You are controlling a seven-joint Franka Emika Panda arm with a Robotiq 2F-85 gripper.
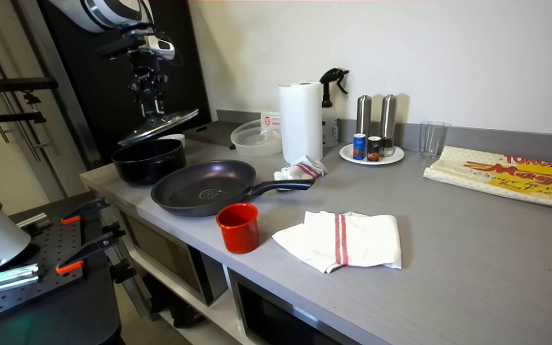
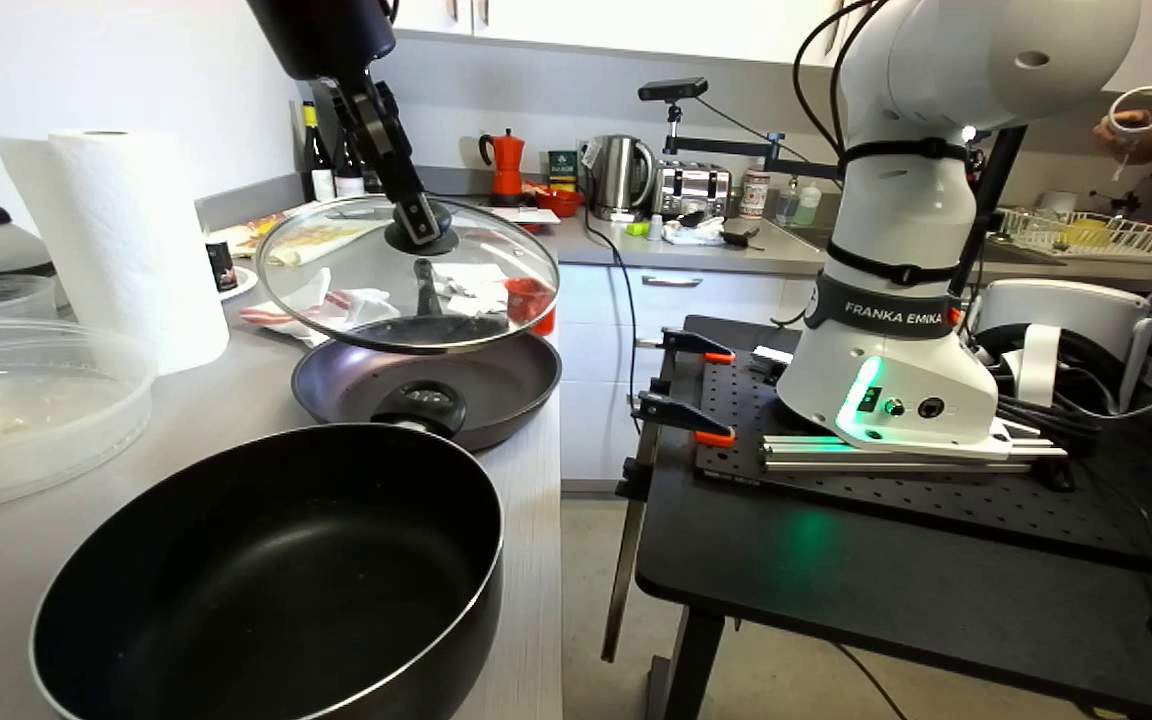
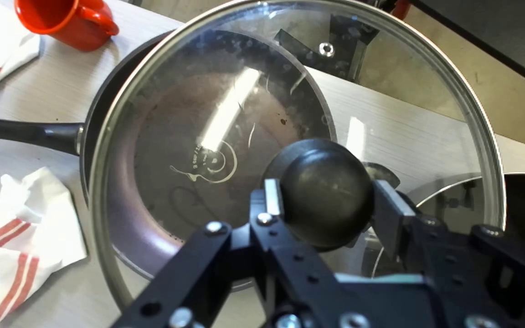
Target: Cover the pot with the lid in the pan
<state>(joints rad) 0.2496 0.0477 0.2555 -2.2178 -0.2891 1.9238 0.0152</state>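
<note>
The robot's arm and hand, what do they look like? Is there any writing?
The arm is smooth, white and rounded, with black straps around it and black cables alongside. Its base has a glowing green light and a black band with pale letters saying FRANKA EMIKA. The hand is black, with shiny screws and two fingers that have flat grey pads.

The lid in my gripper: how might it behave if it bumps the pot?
The lid is probably stiff yet breakable: it looks like clear glass with a metallic rim. It could pivot, since the gripper holds only its round knob. One edge may strike first, as it hangs tilted.
</note>
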